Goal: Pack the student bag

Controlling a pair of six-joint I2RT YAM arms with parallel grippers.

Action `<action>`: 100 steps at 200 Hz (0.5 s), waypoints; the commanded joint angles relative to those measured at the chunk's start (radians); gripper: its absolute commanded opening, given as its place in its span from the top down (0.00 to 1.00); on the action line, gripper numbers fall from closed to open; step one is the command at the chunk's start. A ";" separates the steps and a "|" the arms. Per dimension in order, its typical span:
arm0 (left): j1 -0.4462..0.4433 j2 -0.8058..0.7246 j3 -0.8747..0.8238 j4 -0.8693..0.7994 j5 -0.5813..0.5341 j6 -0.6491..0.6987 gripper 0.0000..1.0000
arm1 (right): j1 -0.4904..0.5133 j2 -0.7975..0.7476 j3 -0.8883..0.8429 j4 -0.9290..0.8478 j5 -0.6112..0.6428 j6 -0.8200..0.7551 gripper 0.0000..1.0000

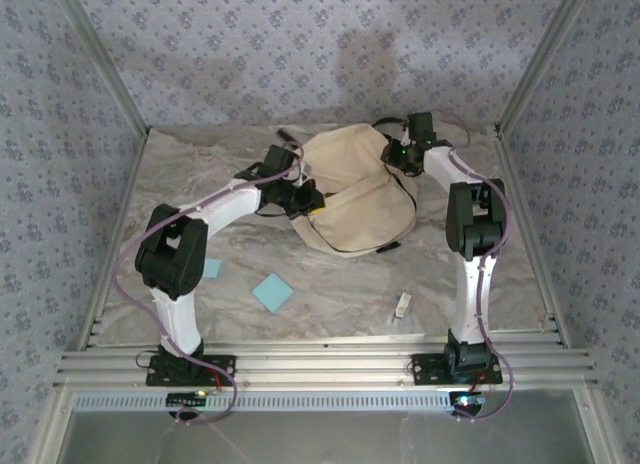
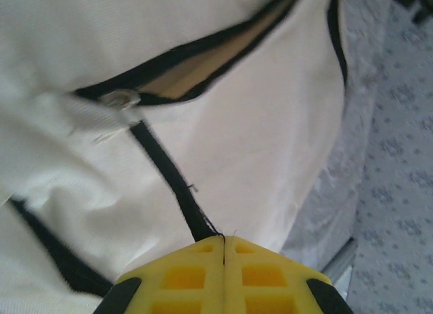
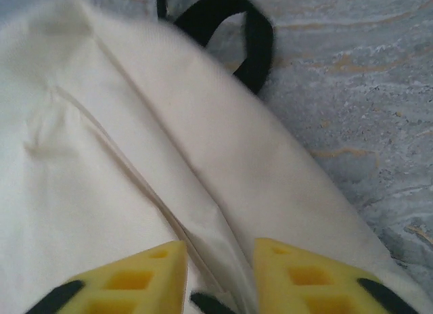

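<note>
Top external: student bag (image 1: 355,199) lies far mid-table, zipper partly open. Left gripper (image 2: 224,250) pinches its black zipper strip (image 2: 169,172); right gripper (image 3: 220,260) is spread over fabric. Blue note pad (image 1: 272,292) and small white item (image 1: 403,304) remain unpacked (early stage).

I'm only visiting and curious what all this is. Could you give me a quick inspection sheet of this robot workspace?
Surface: marble-patterned tabletop, flat.
Job's things: large beige fabric backpack with black trim lying towards the back; one black-edged zip opening gapes.
Clutter: light-blue square pad, a second light-blue square beside the left arm, small white oblong thing, all in front of the backpack.
Grippers: left gripper shut on the backpack's black strip; right gripper open, a fabric fold between its fingers.
Cables: pinkish cables looping along both arms.
Surroundings: floral-patterned walls, aluminium frame.
</note>
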 commanded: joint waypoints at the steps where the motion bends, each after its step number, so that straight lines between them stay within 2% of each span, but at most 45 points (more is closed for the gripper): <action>1: -0.021 -0.042 0.023 0.042 0.064 -0.059 0.73 | -0.007 -0.075 0.027 -0.054 -0.017 -0.032 0.53; 5: -0.024 -0.044 0.033 0.039 0.062 -0.054 0.61 | -0.008 -0.094 0.018 -0.065 -0.016 -0.038 0.50; 10: -0.026 -0.046 0.046 0.032 0.057 -0.045 0.51 | -0.008 -0.119 0.003 -0.080 -0.012 -0.042 0.48; 27: -0.023 -0.052 0.096 -0.005 0.018 0.001 0.38 | -0.011 -0.228 -0.082 -0.124 0.006 -0.045 0.43; 51: -0.006 -0.045 0.159 -0.044 -0.052 0.071 0.33 | -0.001 -0.407 -0.251 -0.186 0.053 -0.040 0.34; 55: -0.002 -0.043 0.163 -0.045 -0.065 0.079 0.33 | 0.004 -0.443 -0.275 -0.202 0.073 -0.037 0.28; 68: 0.017 -0.033 0.173 -0.043 -0.096 0.096 0.33 | 0.030 -0.543 -0.371 -0.249 0.134 -0.029 0.18; 100: 0.084 -0.027 0.131 0.007 -0.139 0.090 0.33 | 0.134 -0.760 -0.587 -0.387 0.288 0.012 0.13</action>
